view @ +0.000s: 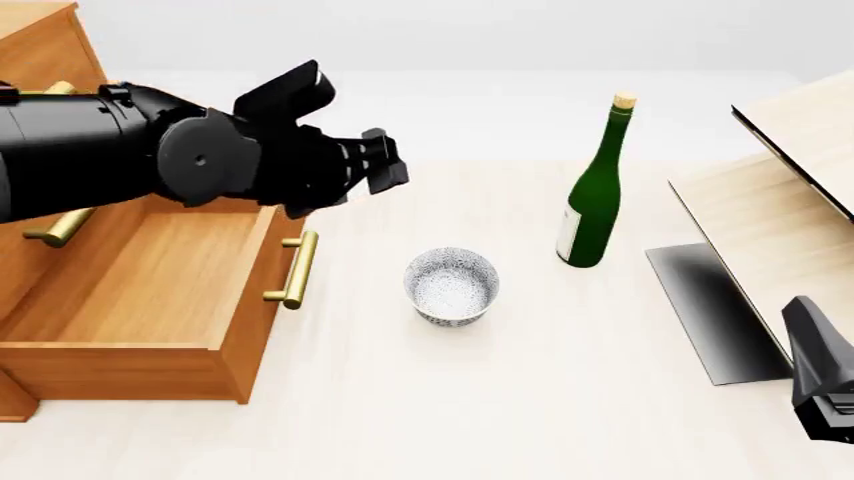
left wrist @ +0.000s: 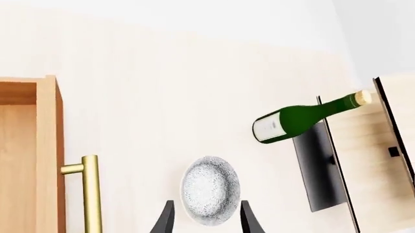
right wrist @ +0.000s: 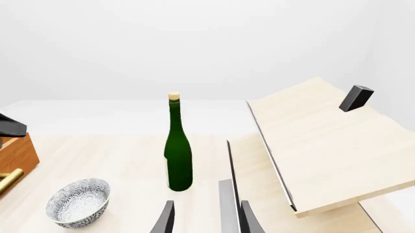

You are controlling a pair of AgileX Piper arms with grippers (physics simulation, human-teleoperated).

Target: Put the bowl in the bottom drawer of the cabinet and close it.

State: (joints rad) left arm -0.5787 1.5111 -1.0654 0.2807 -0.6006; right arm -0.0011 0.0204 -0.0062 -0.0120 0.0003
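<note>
The speckled white bowl [view: 451, 285] stands upright on the table, just right of the bottom drawer [view: 134, 290], which is pulled out and has nothing inside. The drawer's brass handle [view: 296, 270] faces the bowl. Only part of the cabinet [view: 40, 45] shows, at the far left behind my left arm. My left gripper [view: 383, 165] is open and hovers above the table behind and left of the bowl. In the left wrist view the bowl [left wrist: 209, 190] shows between the open fingers but farther on, untouched. My right gripper [right wrist: 206, 221] is open and holds nothing, low at the front right.
A green bottle [view: 594, 195] stands upright to the right of and behind the bowl. At the right edge is a pale slanted wooden structure [view: 787, 190] with a dark panel [view: 707, 310] at its base. My right arm [view: 821, 380] sits beside that panel.
</note>
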